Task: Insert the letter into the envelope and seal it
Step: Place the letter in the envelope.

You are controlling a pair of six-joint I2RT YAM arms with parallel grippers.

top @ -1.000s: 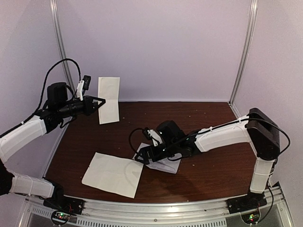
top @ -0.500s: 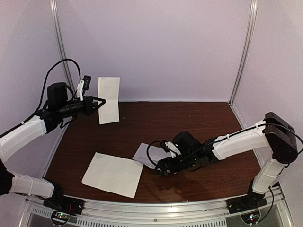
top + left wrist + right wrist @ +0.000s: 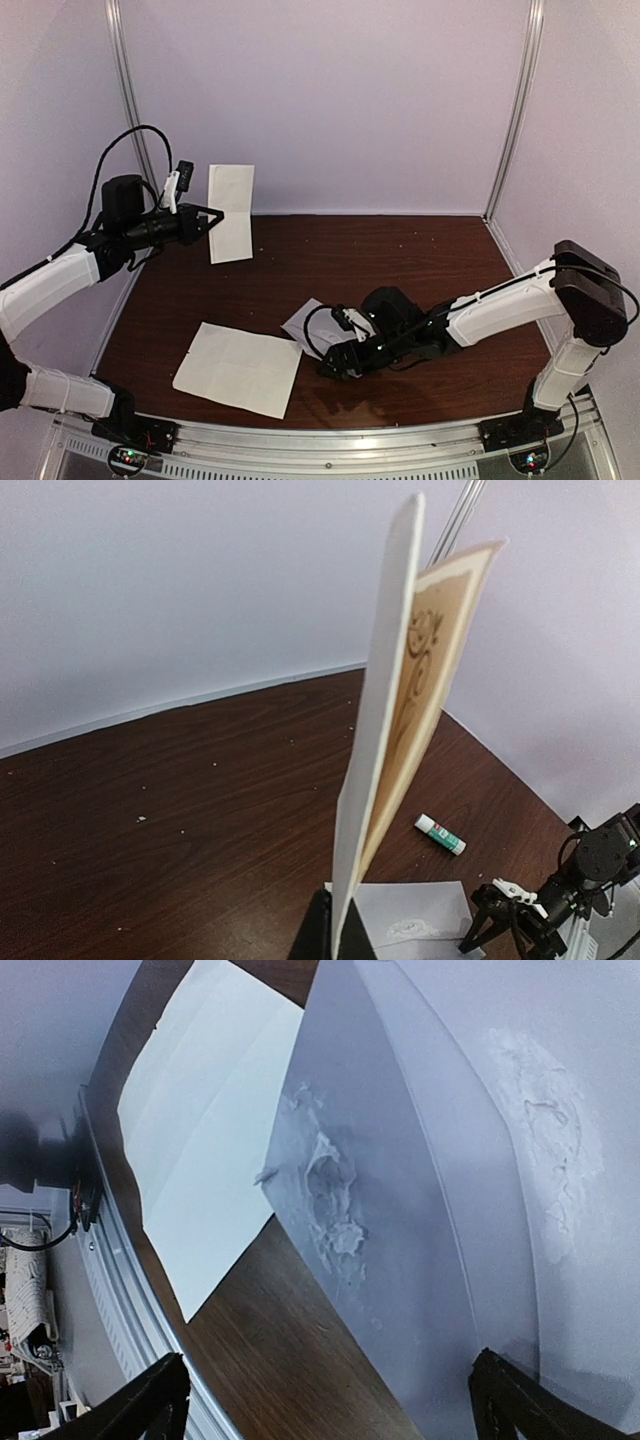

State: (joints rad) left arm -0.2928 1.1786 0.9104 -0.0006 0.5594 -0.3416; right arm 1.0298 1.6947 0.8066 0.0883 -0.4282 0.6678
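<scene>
The letter (image 3: 240, 368), a plain white folded sheet, lies flat at the front left of the table; it also shows in the right wrist view (image 3: 210, 1130). The grey-lavender envelope (image 3: 303, 322) lies beside its right edge, with torn glue marks on it (image 3: 430, 1160). My right gripper (image 3: 338, 362) is open, low over the envelope's near edge (image 3: 330, 1400), holding nothing. My left gripper (image 3: 208, 218) is raised at the back left, shut (image 3: 343, 930) on a folded white card (image 3: 390, 730) with a brown ornamented inner face.
A green-and-white glue stick (image 3: 440, 834) lies on the brown table beyond the envelope (image 3: 420, 915). The right arm (image 3: 480, 305) stretches low across the table's right half. White walls and metal posts (image 3: 128, 110) close the back and sides.
My right gripper has drawn back over the envelope toward the near edge, still partly covering it, and the arm has dropped lower. The left arm and its card have not moved.
</scene>
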